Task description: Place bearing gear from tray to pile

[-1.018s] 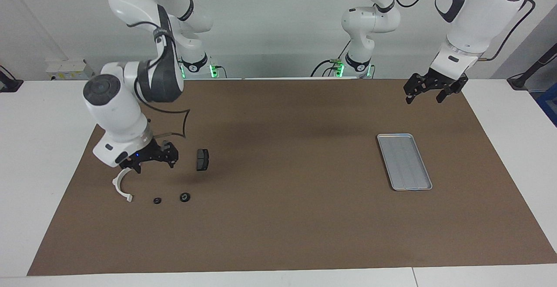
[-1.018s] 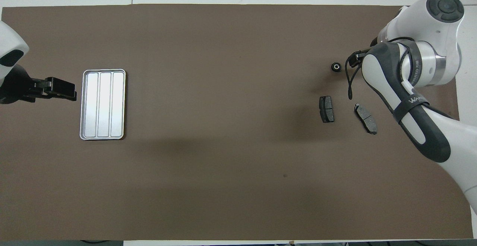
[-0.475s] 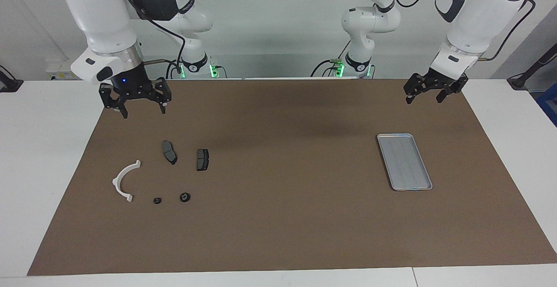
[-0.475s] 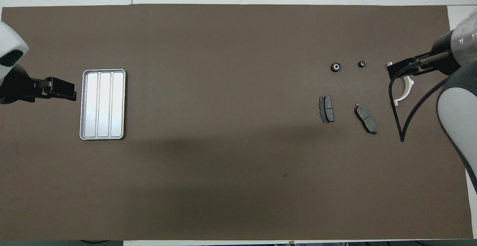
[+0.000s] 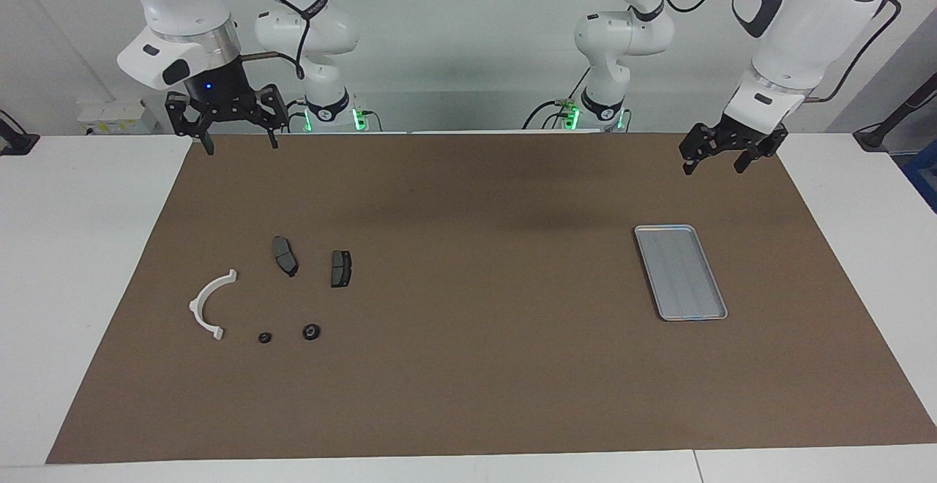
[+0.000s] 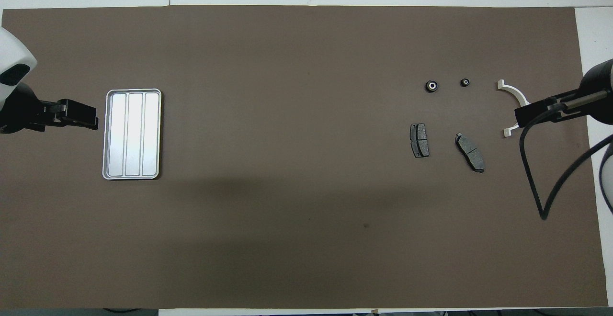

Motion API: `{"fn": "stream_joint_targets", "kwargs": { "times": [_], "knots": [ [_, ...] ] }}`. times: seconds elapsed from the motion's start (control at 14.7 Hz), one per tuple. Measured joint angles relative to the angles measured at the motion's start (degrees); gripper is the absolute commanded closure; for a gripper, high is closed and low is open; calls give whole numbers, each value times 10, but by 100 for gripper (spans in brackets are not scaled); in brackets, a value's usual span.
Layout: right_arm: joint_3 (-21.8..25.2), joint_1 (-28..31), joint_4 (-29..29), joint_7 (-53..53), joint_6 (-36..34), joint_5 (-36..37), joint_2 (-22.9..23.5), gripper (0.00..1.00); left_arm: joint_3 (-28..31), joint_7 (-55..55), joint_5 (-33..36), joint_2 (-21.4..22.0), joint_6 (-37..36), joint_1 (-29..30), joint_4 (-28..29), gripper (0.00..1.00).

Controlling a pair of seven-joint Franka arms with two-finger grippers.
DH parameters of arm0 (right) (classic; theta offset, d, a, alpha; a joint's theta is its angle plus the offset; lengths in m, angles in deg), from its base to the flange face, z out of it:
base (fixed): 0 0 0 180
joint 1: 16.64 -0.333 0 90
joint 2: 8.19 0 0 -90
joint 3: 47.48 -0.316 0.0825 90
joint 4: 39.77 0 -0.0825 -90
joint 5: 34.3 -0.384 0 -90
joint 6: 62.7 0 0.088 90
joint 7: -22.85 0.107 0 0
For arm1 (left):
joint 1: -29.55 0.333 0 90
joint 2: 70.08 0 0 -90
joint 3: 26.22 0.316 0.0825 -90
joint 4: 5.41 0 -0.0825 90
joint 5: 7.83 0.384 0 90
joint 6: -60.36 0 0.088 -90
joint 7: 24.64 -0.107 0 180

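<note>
- Two Franka arms stood at a white table (image 5: 88,263) covered by a brown rectangular mat (image 5: 483,366); both were raised, neither holding anything.
- Right gripper (image 5: 236,145): hung in the air over the mat, at the right arm's end, its two fingers spread wide apart and empty.
- Left gripper (image 5: 712,162): hung over the mat at the left arm's end, fingers likewise parted and empty; the arm waited.
- Flat silver-grey rectangular metal tray (image 5: 681,272) with rounded corners, raised rim and ribbed floor: lay on the mat toward the left arm's end, with nothing on its floor.
- Pile of loose parts, on the mat toward the right arm's end, all pieces apart from one another:
- white half-ring plastic bracket (image 5: 207,304), closest to the mat's end edge;
- two dark grey brake-pad-shaped pieces (image 5: 285,255) (image 5: 340,268), side by side, nearer to the robots than the round parts;
- small black round bearing gear (image 5: 265,337) and a slightly larger black round bearing gear with a pale centre (image 5: 311,331), side by side, just beside the bracket's farther end.
- Overhead view: the right gripper covered part of the bracket's arc, though it was well above it.
</note>
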Motion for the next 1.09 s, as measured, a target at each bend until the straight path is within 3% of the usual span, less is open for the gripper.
{"fn": "stream_joint_targets", "kwargs": {
  "times": [0.27, 0.54, 1.09],
  "knots": [
    [19, 5, 7, -1, -6, -25, -5, 0, 0, 0, 0, 0, 0, 0, 0, 0],
    [76, -36, 11, -2, -6, -28, -5, 0, 0, 0, 0, 0, 0, 0, 0, 0],
    [82, -48, 35, 35, -2, -29, -5, 0, 0, 0, 0, 0, 0, 0, 0, 0]
  ]
}}
